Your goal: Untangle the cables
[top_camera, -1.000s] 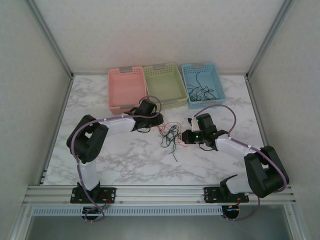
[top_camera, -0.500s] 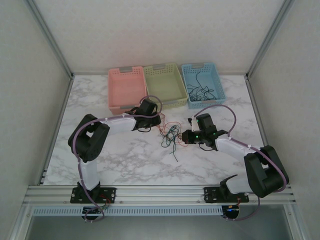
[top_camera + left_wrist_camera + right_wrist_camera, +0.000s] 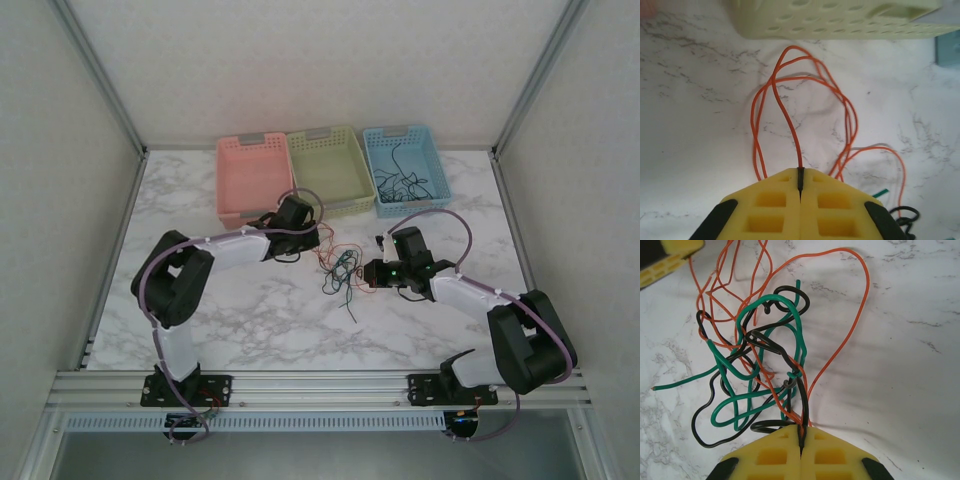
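1. Nearest the arm bases, on the marble worktop (image 3: 260, 320), the right end effector (image 3: 801, 437) is clamped on a black cable (image 3: 792, 375) at the edge of the knot of cables (image 3: 340, 268).
2. Just beyond, the left end effector (image 3: 800, 180) has only now pinched shut on an orange cable (image 3: 785, 107). With both sides of the knot held, I judge that pulling apart can begin.
3. Orange loops thread through the black cable and a green cable (image 3: 790, 315), so they will likely snag.
4. Farthest off sit a pink basket (image 3: 222, 180), a yellow-green basket (image 3: 345, 207) close behind the left end effector, and a blue basket (image 3: 440, 170) holding loose cables.
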`<state>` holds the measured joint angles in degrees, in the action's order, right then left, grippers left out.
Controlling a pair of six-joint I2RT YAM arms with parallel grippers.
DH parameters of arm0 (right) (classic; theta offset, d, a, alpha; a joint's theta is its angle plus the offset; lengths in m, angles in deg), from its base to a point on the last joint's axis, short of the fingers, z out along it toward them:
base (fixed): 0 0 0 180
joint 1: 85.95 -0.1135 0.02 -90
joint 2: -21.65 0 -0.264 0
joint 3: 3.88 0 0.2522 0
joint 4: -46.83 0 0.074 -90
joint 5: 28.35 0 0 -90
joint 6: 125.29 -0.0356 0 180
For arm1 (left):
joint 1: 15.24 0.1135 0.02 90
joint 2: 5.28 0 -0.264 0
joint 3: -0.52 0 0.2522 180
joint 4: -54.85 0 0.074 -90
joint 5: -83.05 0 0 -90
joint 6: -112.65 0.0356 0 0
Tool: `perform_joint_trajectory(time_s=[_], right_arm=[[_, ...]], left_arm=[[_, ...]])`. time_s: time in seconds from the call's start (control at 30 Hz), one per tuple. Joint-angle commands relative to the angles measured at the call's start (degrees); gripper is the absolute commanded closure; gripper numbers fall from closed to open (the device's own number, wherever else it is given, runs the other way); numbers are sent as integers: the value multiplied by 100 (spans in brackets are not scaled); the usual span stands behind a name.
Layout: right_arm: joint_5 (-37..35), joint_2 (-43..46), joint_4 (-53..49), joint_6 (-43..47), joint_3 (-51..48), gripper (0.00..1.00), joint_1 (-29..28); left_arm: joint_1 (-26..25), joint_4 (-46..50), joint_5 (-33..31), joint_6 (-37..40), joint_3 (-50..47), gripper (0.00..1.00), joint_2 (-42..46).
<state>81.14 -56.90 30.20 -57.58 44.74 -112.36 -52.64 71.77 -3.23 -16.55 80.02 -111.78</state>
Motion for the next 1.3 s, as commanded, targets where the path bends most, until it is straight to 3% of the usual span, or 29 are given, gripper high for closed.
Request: perform_joint_trajectory(time_s=[0.0, 0.13, 0.33, 0.57, 0.8, 0.9, 1.0, 1.1, 1.17, 1.27], right_arm=[[-102, -4, 51, 62, -92, 100, -44], [-170, 7, 40, 57, -94, 100, -43], [-620, 68, -87, 17, -97, 100, -45], [-1112, 250, -127, -90, -189, 100, -1], [-1210, 202, -126, -141, -189, 100, 34], [-1162, 198, -117, -133, -181, 100, 33], [-1097, 227, -85, -118, -210, 100, 33], [-1086, 244, -85, -105, -211, 100, 32], [-1070, 227, -74, -114, -207, 100, 32], [-1072, 222, -65, -111, -207, 100, 38]], left_arm=[[-17, 124, -83, 143, -93, 100, 476], [-21, 292, -219, 319, -222, 100, 998], [142, 1385, -637, 741, -213, 100, 2398], [695, 2941, -1538, 1072, -64, 100, 4464], [1312, 4056, -1959, 1502, 255, 100, 5886], [1324, 4162, -1640, 1557, 290, 100, 6057], [1324, 3703, -554, 1165, -108, 100, 5962], [1270, 2829, 569, 556, -783, 77, 5514], [1001, 2163, 764, 207, -1267, 60, 5224], [244, 1668, 482, 191, -1419, 41, 4673]])
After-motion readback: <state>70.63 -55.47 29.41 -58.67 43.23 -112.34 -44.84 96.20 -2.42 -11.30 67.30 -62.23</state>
